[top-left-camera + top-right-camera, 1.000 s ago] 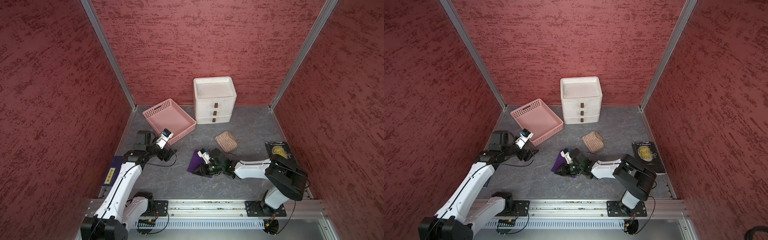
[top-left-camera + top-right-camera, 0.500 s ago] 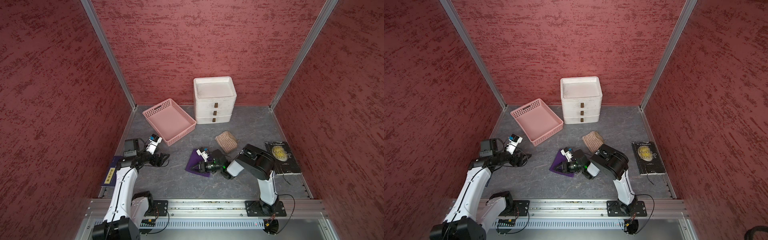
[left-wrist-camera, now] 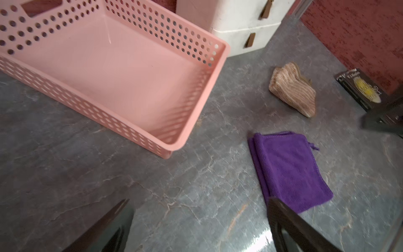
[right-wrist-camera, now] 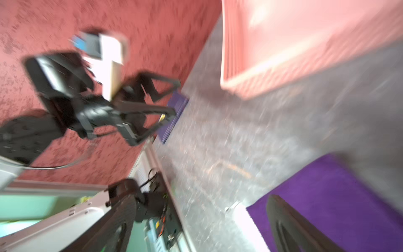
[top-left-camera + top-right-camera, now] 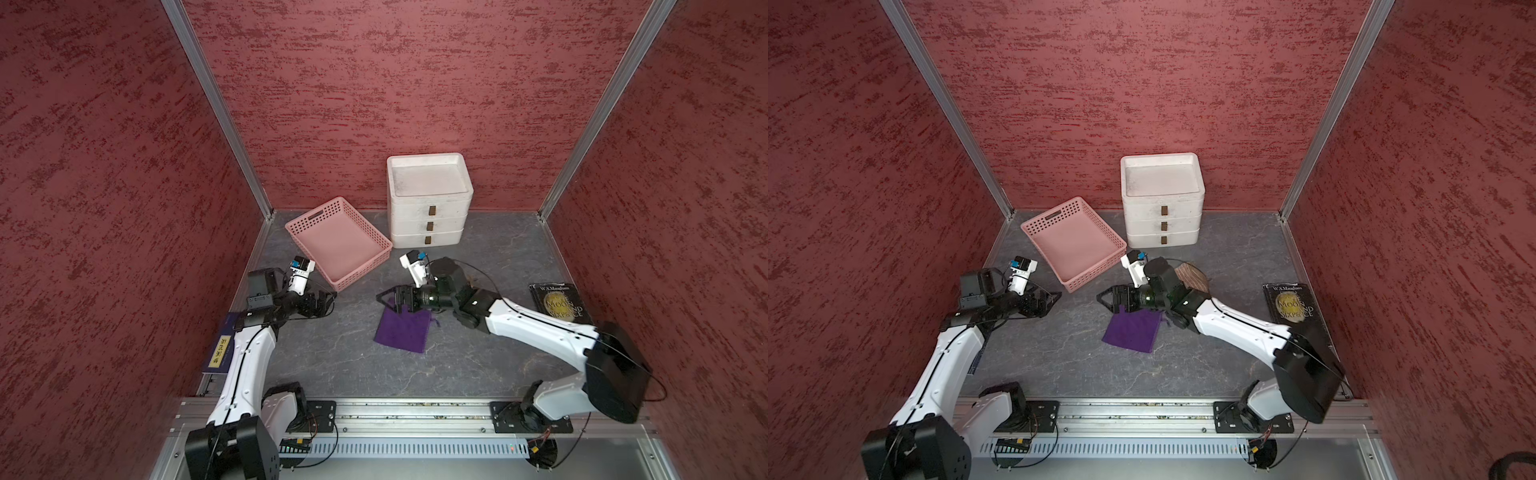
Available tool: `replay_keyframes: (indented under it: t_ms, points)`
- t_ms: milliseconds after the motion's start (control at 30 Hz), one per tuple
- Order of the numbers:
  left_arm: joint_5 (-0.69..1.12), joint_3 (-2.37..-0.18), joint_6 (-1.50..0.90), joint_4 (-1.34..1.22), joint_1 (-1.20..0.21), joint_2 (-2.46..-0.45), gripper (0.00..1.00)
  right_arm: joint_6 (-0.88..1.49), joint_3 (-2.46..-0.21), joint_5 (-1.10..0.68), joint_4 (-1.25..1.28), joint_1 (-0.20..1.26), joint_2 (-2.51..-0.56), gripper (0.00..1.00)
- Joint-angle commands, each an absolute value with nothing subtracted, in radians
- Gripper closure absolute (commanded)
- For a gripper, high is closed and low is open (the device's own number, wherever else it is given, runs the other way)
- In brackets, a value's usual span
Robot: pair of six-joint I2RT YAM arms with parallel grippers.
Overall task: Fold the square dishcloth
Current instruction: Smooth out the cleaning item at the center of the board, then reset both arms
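Lying folded on the surface, the purple dishcloth is seen | judged soft, light; best pinched at a corner | right gripper spread beside it | left gripper spread, apart

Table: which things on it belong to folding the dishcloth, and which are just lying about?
For the job: purple dishcloth, left pincer, right pincer.
Lying about: pink basket, white drawers, striped cloth, book.
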State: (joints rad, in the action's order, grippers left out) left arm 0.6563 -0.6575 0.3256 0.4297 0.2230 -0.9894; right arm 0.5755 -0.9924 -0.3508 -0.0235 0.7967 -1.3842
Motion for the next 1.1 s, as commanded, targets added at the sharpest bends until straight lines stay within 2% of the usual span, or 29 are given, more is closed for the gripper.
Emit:
replay_keyframes:
  t_ms: [0,167,233,333,400,500,567,633,733,833,933,1067]
  points:
    - [0.603,-0.63,0.213,0.205,0.225,-1.016,0.0,0.347,-1.006,-0.038,-0.364,0.727,-1.25,0.02]
    - [0.519,-0.544,0.164,-0.04,0.185,-1.111,0.0,0.245,-0.836,0.381,-0.255,0.603,-1.048,0.02]
    - [0.479,-0.511,0.13,-0.151,0.16,-1.164,0.0,0.165,-0.682,0.568,-0.06,0.563,-0.953,0.01]
    - [0.417,-0.459,0.107,-0.297,0.124,-1.223,0.0,0.035,-0.467,0.708,0.292,0.516,-0.849,0.01]
    - [0.374,-0.406,0.101,-0.451,0.107,-1.252,0.0,0.022,-0.391,0.744,0.397,0.459,-0.826,0.02]
    - [0.339,-0.352,0.09,-0.619,0.1,-1.255,0.0,0.045,-0.338,0.675,0.428,0.342,-0.857,0.02]
    - [0.335,-0.27,0.087,-0.846,0.095,-1.262,0.0,0.036,-0.295,0.628,0.512,0.283,-0.908,0.02]
    - [0.326,-0.215,0.079,-0.952,0.083,-1.267,0.0,0.01,-0.245,0.578,0.62,0.235,-0.973,0.01]
    - [0.293,-0.137,0.084,-1.162,0.055,-1.318,0.0,-0.021,-0.182,0.498,0.861,0.194,-1.101,0.02]
    - [0.273,-0.092,0.083,-1.398,0.045,-1.479,0.0,-0.045,-0.132,0.452,1.115,0.174,-1.278,0.02]
    - [0.215,-0.13,0.065,-1.406,0.041,-1.574,0.0,-0.065,-0.102,0.412,1.388,0.171,-1.455,0.02]
    - [0.135,-0.131,0.089,-1.405,-0.001,-1.575,0.0,-0.118,-0.152,0.283,1.402,0.17,-1.573,0.01]
